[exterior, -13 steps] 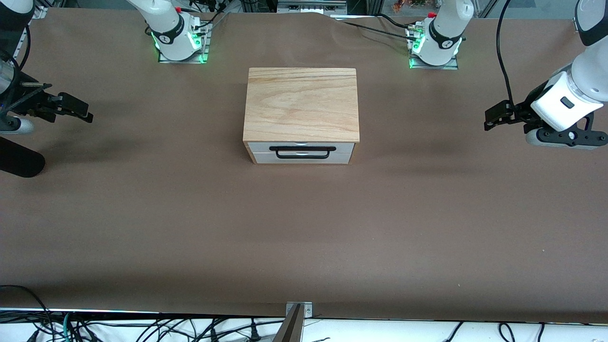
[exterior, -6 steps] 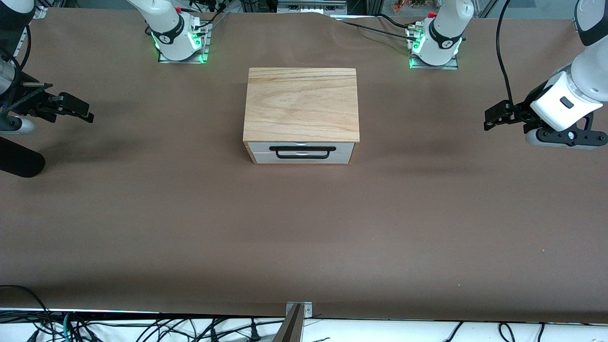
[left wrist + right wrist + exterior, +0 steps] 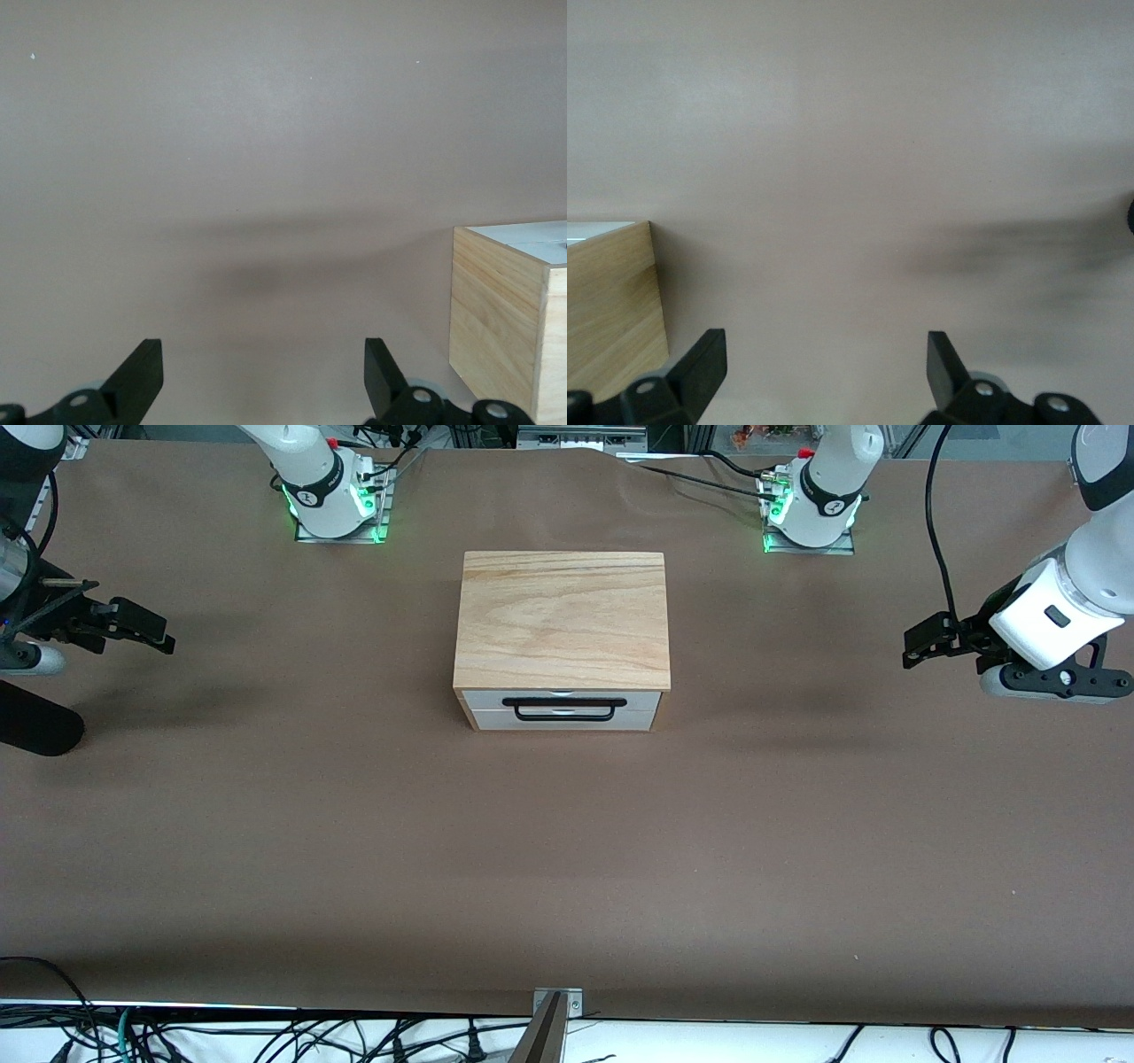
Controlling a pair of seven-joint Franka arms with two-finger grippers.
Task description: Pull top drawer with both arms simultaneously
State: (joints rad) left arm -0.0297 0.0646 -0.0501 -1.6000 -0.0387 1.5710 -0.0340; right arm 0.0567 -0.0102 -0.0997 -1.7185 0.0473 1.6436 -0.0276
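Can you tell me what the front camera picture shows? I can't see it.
A small wooden cabinet sits mid-table with its top drawer shut. The left gripper and right gripper, both open, hang over the table at their own ends, away from the cabinet.

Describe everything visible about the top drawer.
The top drawer is shut, flush in the light oak cabinet at mid-table. Only its white front panel shows, facing the front camera, with a thin, wide black wire handle across it. Nothing touches it: the left gripper and right gripper hang open over the table's ends.
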